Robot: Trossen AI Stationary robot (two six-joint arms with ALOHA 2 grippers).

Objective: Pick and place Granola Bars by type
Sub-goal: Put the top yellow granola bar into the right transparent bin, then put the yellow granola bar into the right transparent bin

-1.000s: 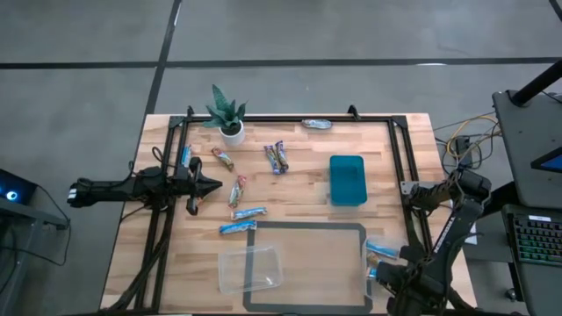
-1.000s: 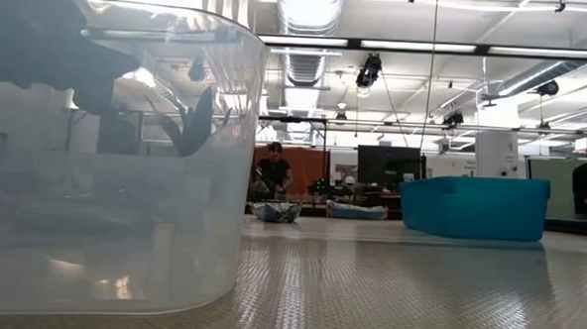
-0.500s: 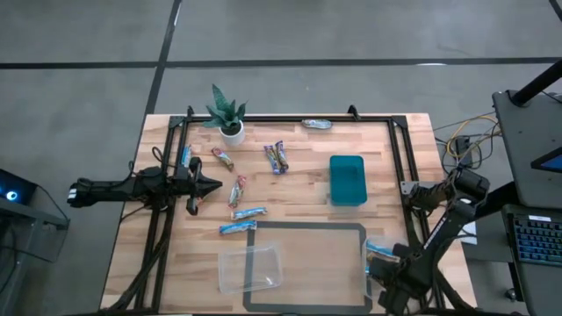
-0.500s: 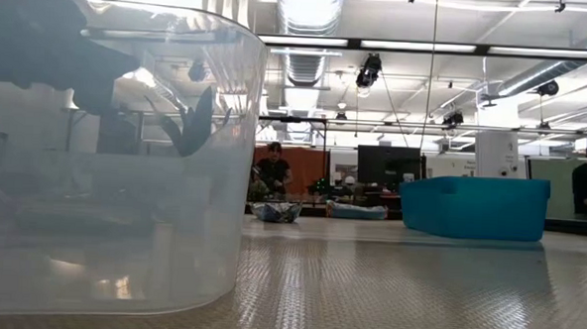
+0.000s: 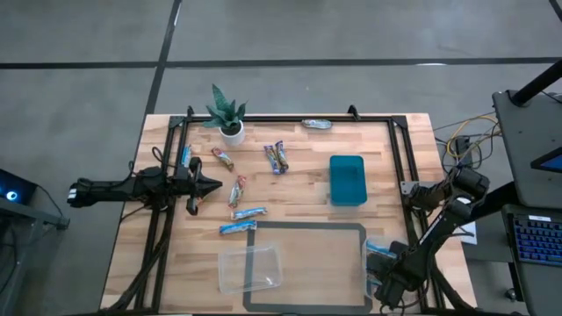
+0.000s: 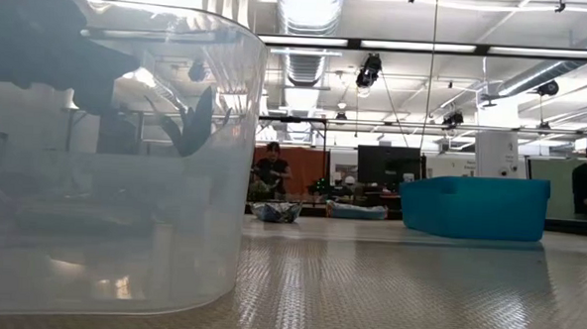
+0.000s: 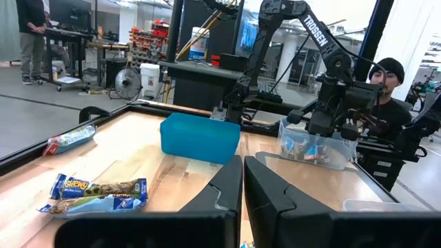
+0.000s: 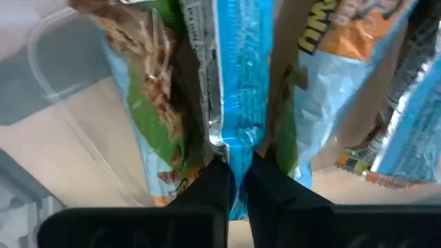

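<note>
My right gripper [image 5: 387,283] points down into a clear tub [image 5: 370,261] at the table's near right corner, shut on a blue Granola Bar [image 8: 240,76]. Other blue-wrapped bars [image 8: 148,103] lie in that tub below it. Loose bars lie flat on the wood: a multicoloured pair [image 5: 277,157], two single ones [image 5: 223,159] [image 5: 237,191], blue ones [image 5: 248,213] [image 5: 237,228] [image 5: 186,158], and a silvery one [image 5: 317,124] at the far edge. My left gripper [image 5: 207,185] waits shut, level, at the table's left, also seen as my left gripper [image 7: 242,193]. My right gripper pinches the blue bar's wrapper at its upper end [image 8: 238,160] between the two fingers [image 8: 212,187], coming from above and pointing down. The bar extends lengthwise below the fingers; whether its lower end touches the other bars in the tub, I cannot tell.
A teal bin [image 5: 347,180] stands right of centre. A second clear tub [image 5: 250,268] sits on the dark-edged mat [image 5: 307,226] at the near side and fills the low view's left [image 6: 105,156]. A potted plant [image 5: 228,116] stands far left. A person [image 7: 389,79] sits beyond the right side.
My right gripper has sunk with the blue bar into the near-right tub and shifted a little toward the table's left. The left arm has kept still.
</note>
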